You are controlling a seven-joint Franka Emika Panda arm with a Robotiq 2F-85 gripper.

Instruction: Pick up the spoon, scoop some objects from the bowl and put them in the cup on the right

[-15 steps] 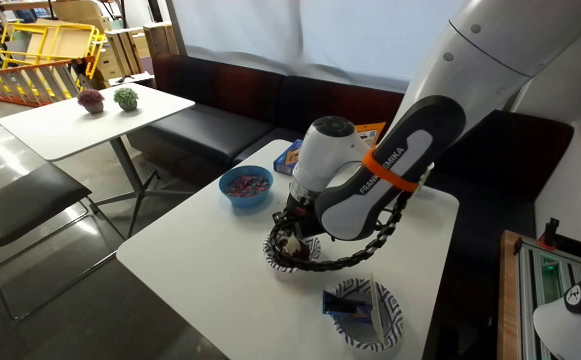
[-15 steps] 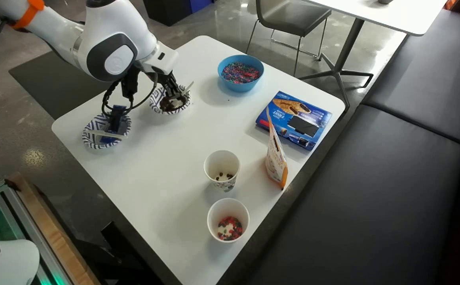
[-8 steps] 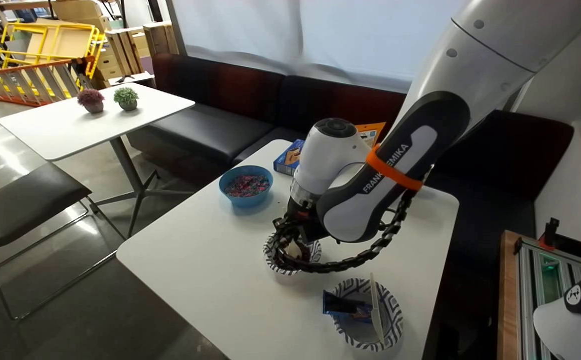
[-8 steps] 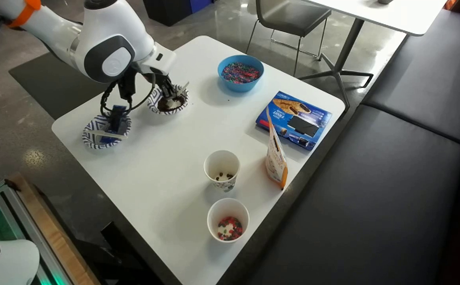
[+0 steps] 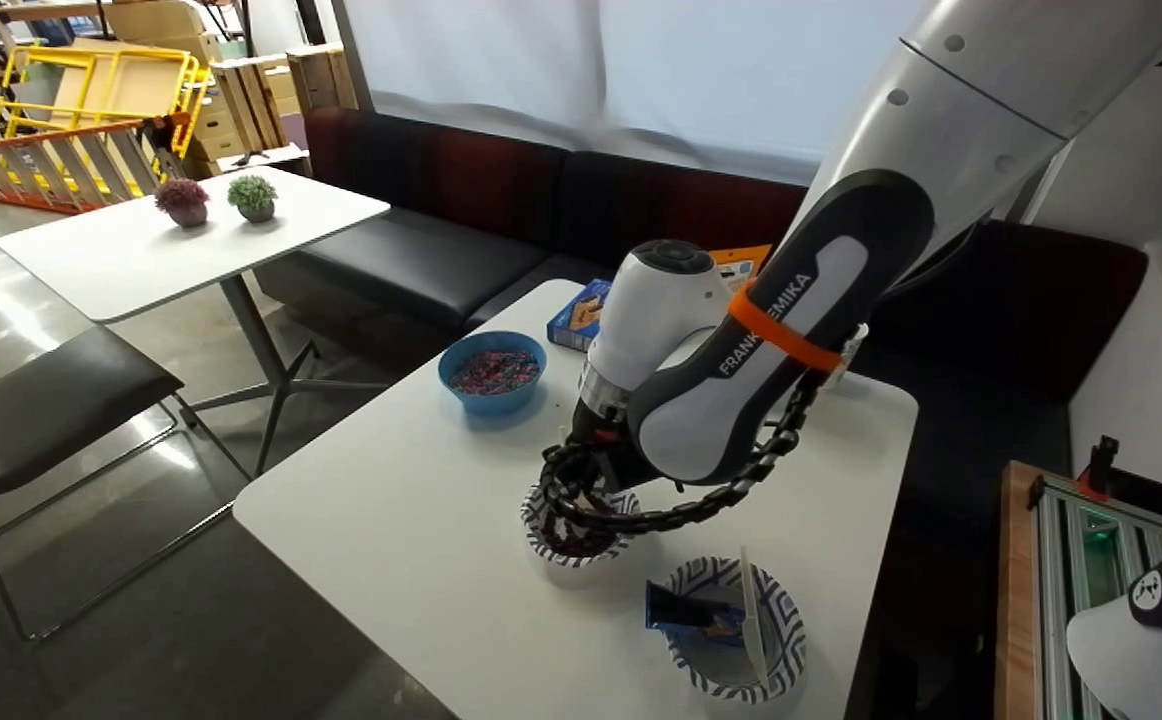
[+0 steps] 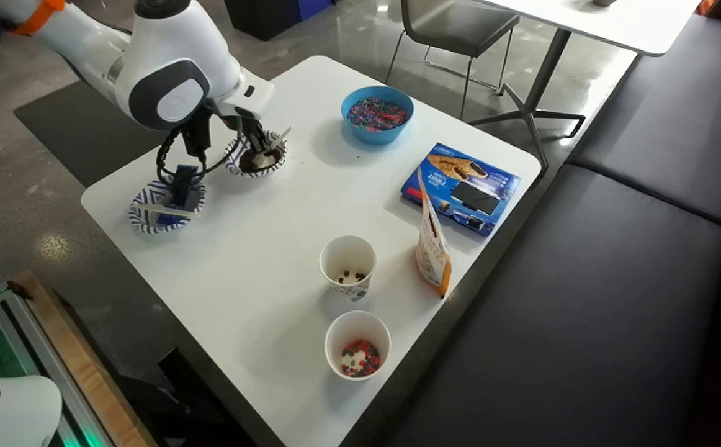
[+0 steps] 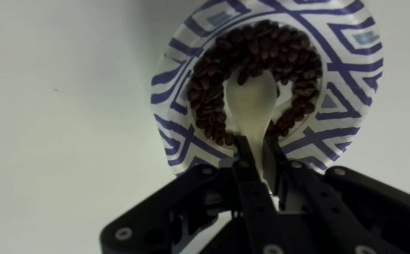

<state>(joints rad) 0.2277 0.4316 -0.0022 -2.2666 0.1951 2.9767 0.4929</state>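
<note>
My gripper (image 7: 255,141) is shut on the handle of the pale cream spoon (image 7: 251,98). The spoon head lies low in the striped bowl (image 7: 349,67), with a few dark pieces on its tip. The dark brown objects (image 7: 275,46) form a ring around it. In an exterior view the spoon handle (image 6: 283,135) sticks out past the fingers over the bowl (image 6: 232,160). In another exterior view the arm and cable partly cover the bowl (image 5: 581,560) and mostly hide the spoon. The plain whitish cup (image 6: 333,347) holds red and dark pieces.
A white cup with dark markings (image 6: 351,290) holds a few brown pieces. A striped plate (image 6: 140,222) bears a blue wrapper and a pale utensil. A blue bowl (image 6: 373,136), a blue box (image 6: 460,186) and an upright orange-white bag (image 6: 432,254) stand on the table.
The gripper, spoon and striped bowl have shifted slightly toward the left in an exterior view. The bowl has slid a little over the table. The spoon stays in the grip.
</note>
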